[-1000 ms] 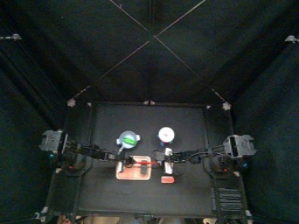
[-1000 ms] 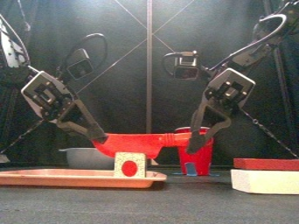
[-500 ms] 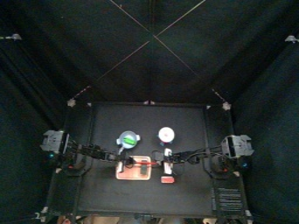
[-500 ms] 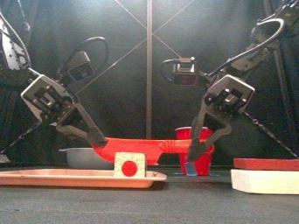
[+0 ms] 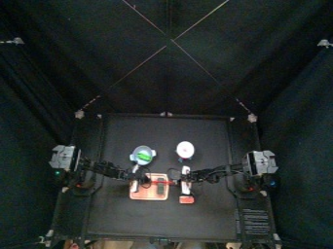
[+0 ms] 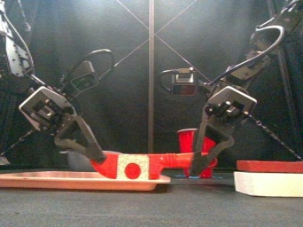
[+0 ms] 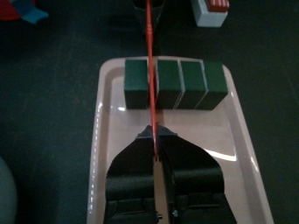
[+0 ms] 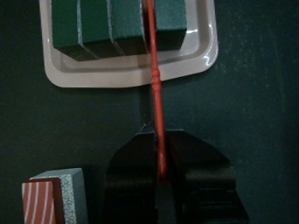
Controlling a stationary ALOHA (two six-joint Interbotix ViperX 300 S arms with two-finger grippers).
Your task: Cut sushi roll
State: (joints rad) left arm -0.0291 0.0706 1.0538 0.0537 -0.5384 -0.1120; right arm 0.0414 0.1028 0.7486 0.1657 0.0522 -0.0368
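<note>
- Compared with one second ago, both arms are lower and the red knife (image 6: 142,165) has come down: in the front view its blade is now partly hidden behind the end of the sushi roll (image 7: 176,84), which before stood free under it.
- The left gripper (image 6: 83,155) is at the left end of the knife, its jaws closed on the thin blade, as the left wrist view shows.
- The pink tray (image 7: 107,131) lies at the table's middle front and carries the sushi roll, a dark green block with cut lines across it.
- The knife runs across the roll, over its one end.
- The right gripper (image 6: 201,158) clamps the right end of the knife.
- A red cup (image 6: 185,142) stands behind.
- A white and red box (image 6: 270,176) lies at the far right.
</note>
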